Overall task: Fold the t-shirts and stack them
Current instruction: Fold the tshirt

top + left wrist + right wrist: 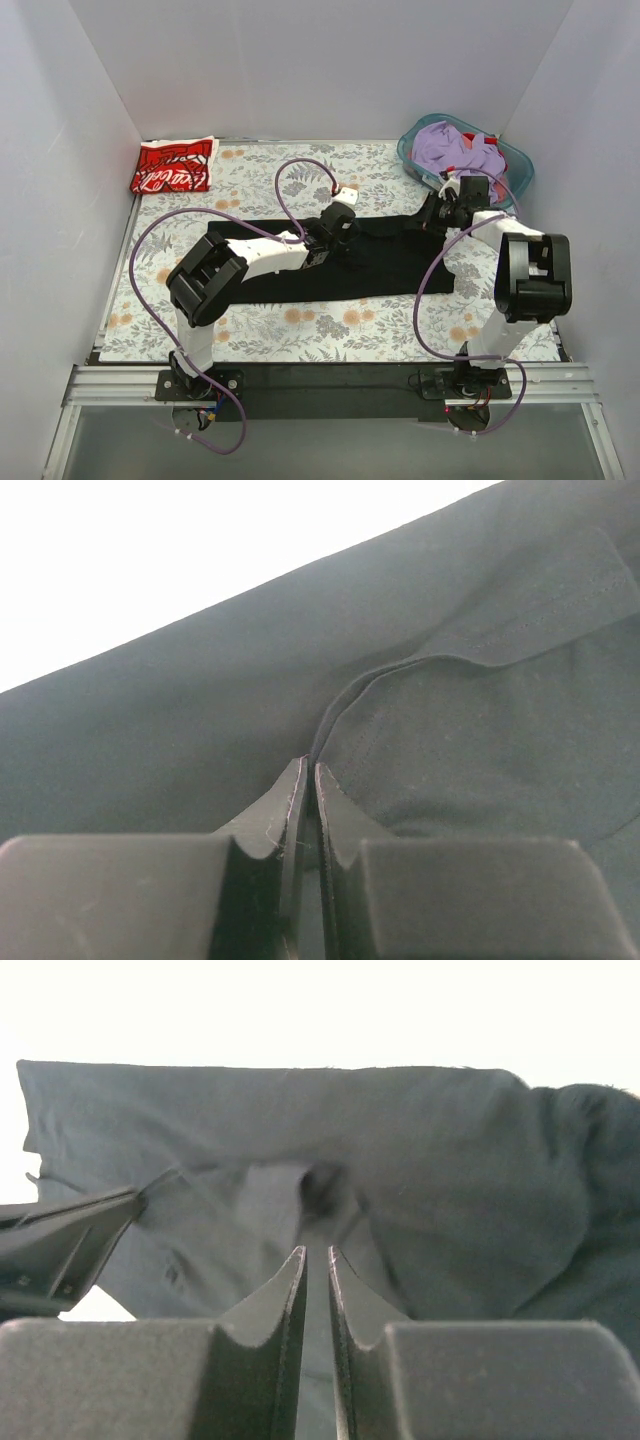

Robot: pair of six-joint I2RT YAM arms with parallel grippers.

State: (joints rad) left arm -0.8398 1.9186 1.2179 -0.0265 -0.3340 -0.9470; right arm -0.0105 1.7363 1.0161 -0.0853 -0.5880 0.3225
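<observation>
Black t-shirt [390, 265]: spread as a long band across the middle of the flowered mat [300, 320], long axis running left to right.
Left gripper [340, 222]: inside the band, short of its far edge, about midway along; in its wrist view [308, 765] closed to a thin slit on a raised ridge of the black cloth [450, 740].
Right gripper [443, 212]: at the far right end of the same edge; in its wrist view [317, 1252] nearly closed, with dark cloth [450, 1160] between the fingers and rising in front.
Key relation: left pinch inside the shirt, right one at its right end, most of the shirt lying towards the arm bases; a fold would probably carry that end along the long axis, towards the left gripper.
Nearer arm: neither, one at each grip.
Red t-shirt [172, 165]: folded in the far left corner, well apart from the black one.
Surface: flat printed mat, seemingly enough to take a fold.
Room: basket [515, 160] of purple cloth [445, 148] just beyond the right gripper; white walls [60, 150] close on three sides.
</observation>
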